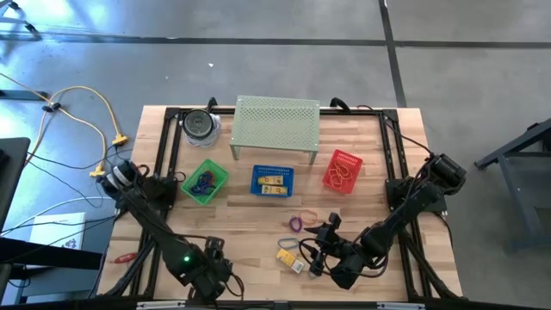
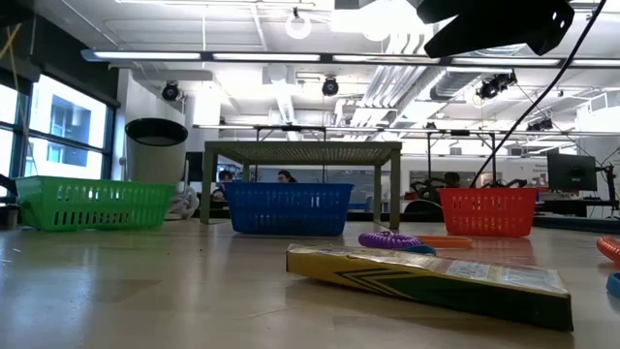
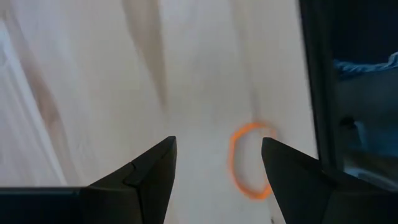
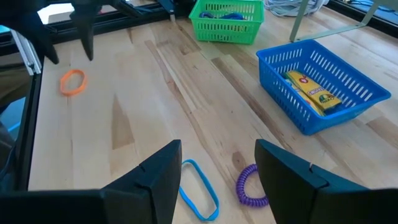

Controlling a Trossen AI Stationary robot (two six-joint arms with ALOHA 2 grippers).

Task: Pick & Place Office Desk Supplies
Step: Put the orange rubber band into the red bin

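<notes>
High view first: we see the green basket [image 1: 205,182] already holding dark loops, the blue basket [image 1: 272,181] holding yellow boxes, and the red basket [image 1: 342,170] holding orange bands. Near the blue basket, toward the table's front edge, a purple loop [image 1: 295,224], an orange band [image 1: 307,218] and a yellow box [image 1: 290,256] are still loose, so we judge the sorting about half done. The right gripper [image 1: 317,250] hangs beside that yellow box; the left gripper [image 1: 215,277] is at the front edge.

Low view: the yellow box [image 2: 426,277] lies flat before the blue basket [image 2: 287,208].

Left wrist view: open fingers [image 3: 149,174] hold nothing, above an orange band [image 3: 249,160].

Right wrist view: open, empty fingers [image 4: 155,177] hover over a blue loop [image 4: 199,190] and a purple coil [image 4: 249,186].
</notes>
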